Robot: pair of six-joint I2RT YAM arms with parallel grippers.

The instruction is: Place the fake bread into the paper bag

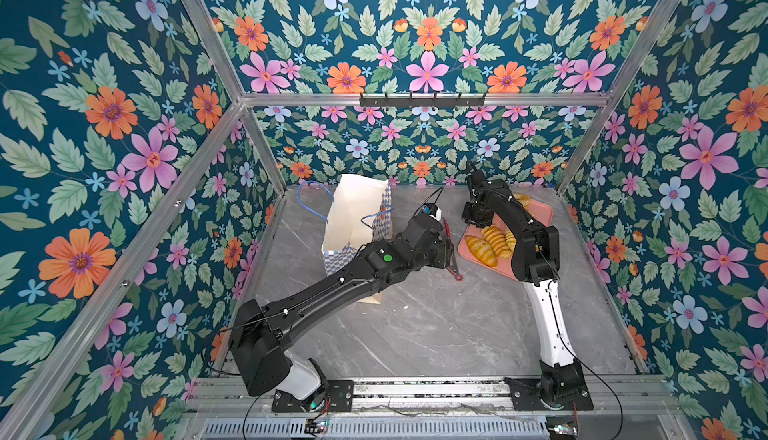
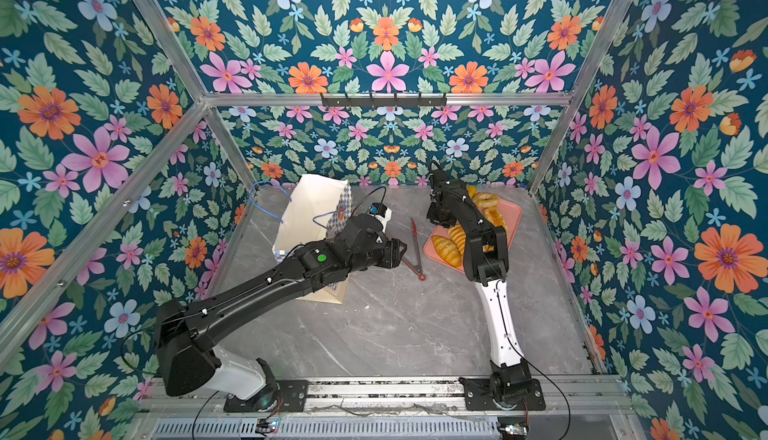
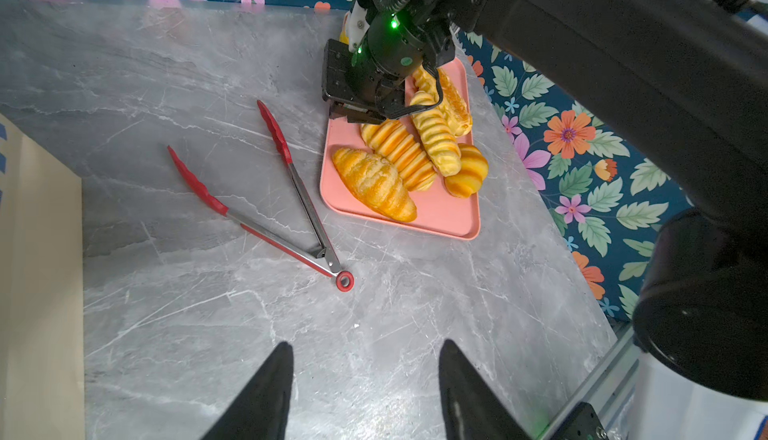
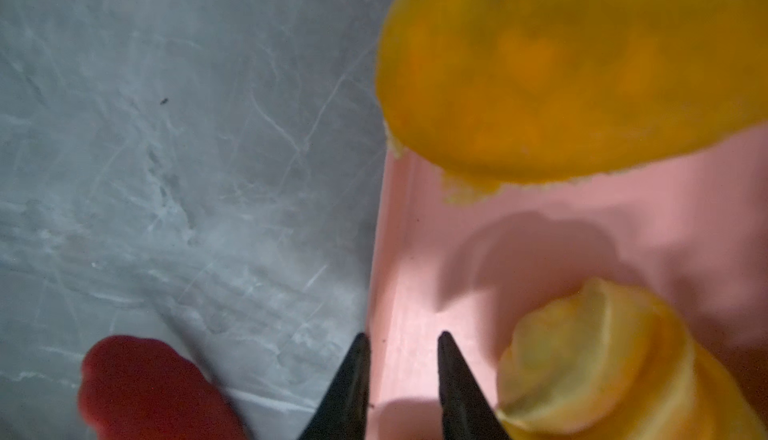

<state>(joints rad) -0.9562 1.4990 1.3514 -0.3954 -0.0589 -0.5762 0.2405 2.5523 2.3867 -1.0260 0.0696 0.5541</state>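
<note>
Several glossy golden pieces of fake bread (image 3: 374,182) lie on a pink tray (image 3: 449,213), also seen in both top views (image 1: 488,245) (image 2: 446,249). The checker-print paper bag (image 1: 353,213) (image 2: 309,209) stands open at the back left, with its cream wall (image 3: 37,251) at the edge of the left wrist view. My right gripper (image 4: 402,336) (image 3: 353,114) is down at the tray's left rim (image 4: 399,251), with one finger outside and one inside, shut on the rim. A ridged loaf (image 4: 602,359) lies beside it. My left gripper (image 3: 365,346) hangs open over bare table, holding nothing.
Red-tipped metal tongs (image 3: 274,130) (image 2: 415,247) lie spread open on the grey marble table (image 1: 436,326) between the bag and the tray. One red tip (image 4: 145,388) shows beside the right gripper. Aluminium frame posts and floral walls close the table in on three sides.
</note>
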